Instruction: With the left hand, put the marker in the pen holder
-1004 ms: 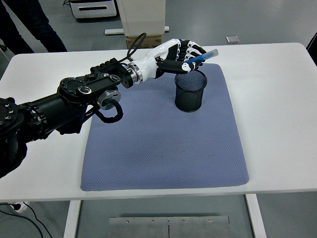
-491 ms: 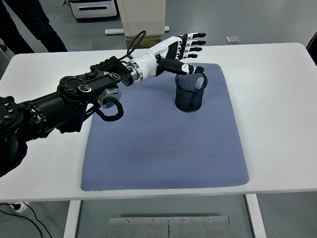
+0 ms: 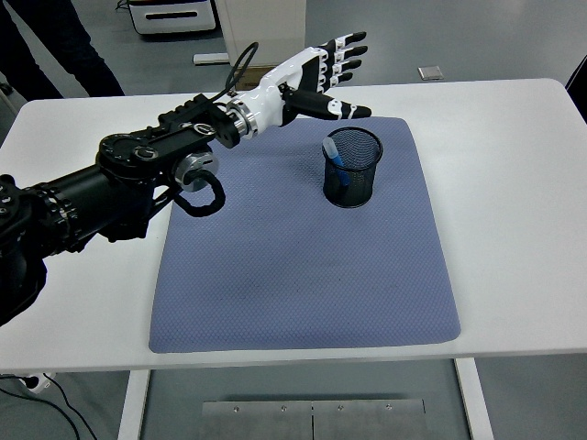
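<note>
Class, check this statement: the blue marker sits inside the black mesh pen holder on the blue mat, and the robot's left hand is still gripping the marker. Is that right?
Not quite. The head view shows the left hand open, fingers spread, behind and to the left of the pen holder and holding nothing. The rest stands: the marker sits inside the black mesh holder on the blue mat.

White desk spans view, rounded far corners. Grey-blue mat covers desk centre, reaching close to near edge. Beyond far edge: grey glossy floor, soft light reflections. White pillar on flat base behind desk, cardboard box at its foot. White unit at top left. Small square plate on floor. Person's dark legs at far left corner. Under near edge: desk legs, metal plate, cable at bottom left.
</note>
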